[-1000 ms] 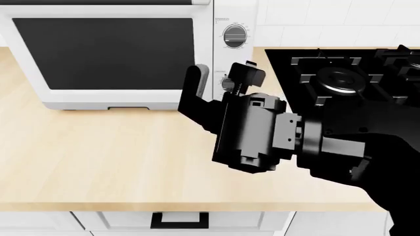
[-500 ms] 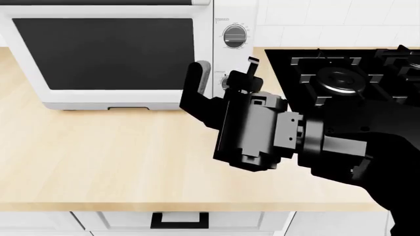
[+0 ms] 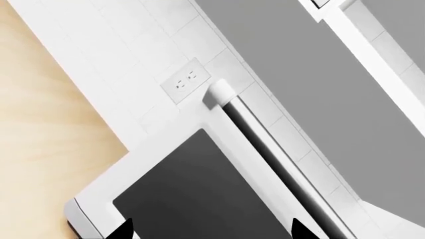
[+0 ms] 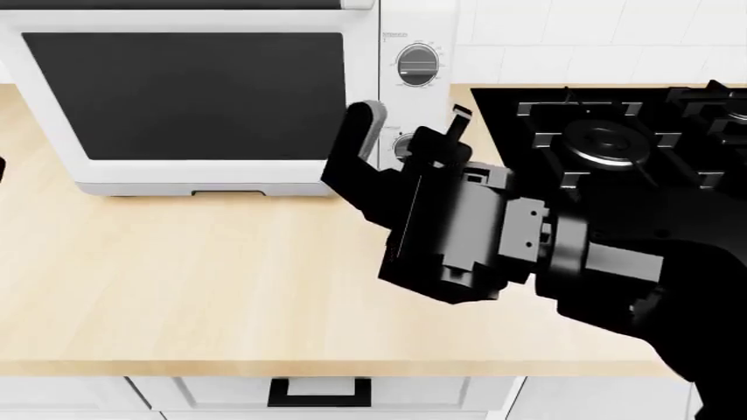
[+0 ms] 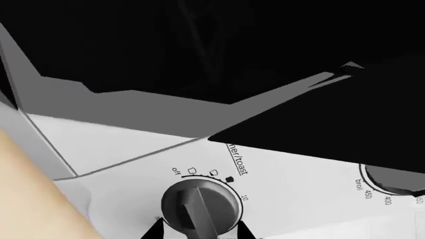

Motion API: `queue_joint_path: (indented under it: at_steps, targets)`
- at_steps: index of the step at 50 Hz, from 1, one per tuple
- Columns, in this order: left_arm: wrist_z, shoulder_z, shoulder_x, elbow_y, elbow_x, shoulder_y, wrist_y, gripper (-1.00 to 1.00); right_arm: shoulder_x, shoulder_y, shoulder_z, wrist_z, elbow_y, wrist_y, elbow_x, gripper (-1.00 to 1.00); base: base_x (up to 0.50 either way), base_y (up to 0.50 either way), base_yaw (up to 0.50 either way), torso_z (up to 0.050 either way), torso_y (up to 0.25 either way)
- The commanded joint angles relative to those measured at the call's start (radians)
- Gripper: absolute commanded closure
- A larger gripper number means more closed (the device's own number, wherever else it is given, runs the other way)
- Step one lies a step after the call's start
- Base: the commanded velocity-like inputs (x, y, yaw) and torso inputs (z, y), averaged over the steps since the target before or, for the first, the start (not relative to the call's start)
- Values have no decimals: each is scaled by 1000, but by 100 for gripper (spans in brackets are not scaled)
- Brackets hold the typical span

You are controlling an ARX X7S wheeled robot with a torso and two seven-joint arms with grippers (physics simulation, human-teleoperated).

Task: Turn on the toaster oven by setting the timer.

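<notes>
The white toaster oven (image 4: 187,96) with a dark glass door stands at the back left of the counter. Its panel carries an upper silver knob (image 4: 418,63) and, below it, the timer (image 4: 403,147), partly hidden by my right gripper (image 4: 411,124). In the right wrist view the timer (image 5: 201,206) shows a raised bar and the label "timer/toast". My right gripper (image 5: 199,234) has a fingertip against each side of it. My left gripper (image 3: 211,234) is open, facing the oven's door (image 3: 199,189).
A black gas hob (image 4: 607,131) lies right of the oven, behind my right arm. The wooden counter (image 4: 175,280) stretches in front, with a drawer handle (image 4: 318,391) below its edge. A wall outlet (image 3: 186,79) sits beside the oven.
My right gripper has rolled at the wrist while staying around the timer. Its fingers have swung and the wrist body tilted. A dark sliver has appeared at the head view's left edge.
</notes>
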Motion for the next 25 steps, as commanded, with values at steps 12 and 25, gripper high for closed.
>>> queue_joint_path:
  at_steps: [12, 25]
  targets:
    - [-2, 11, -3, -1, 0, 3, 9, -100, 22, -38, 68, 30, -15, -56, 22, 100, 0, 0, 1, 0, 0]
    - [-5, 9, -7, 4, -8, 12, 15, -100, 35, -47, 86, 44, -33, -89, 11, 100, 0, 0, 1, 0, 0]
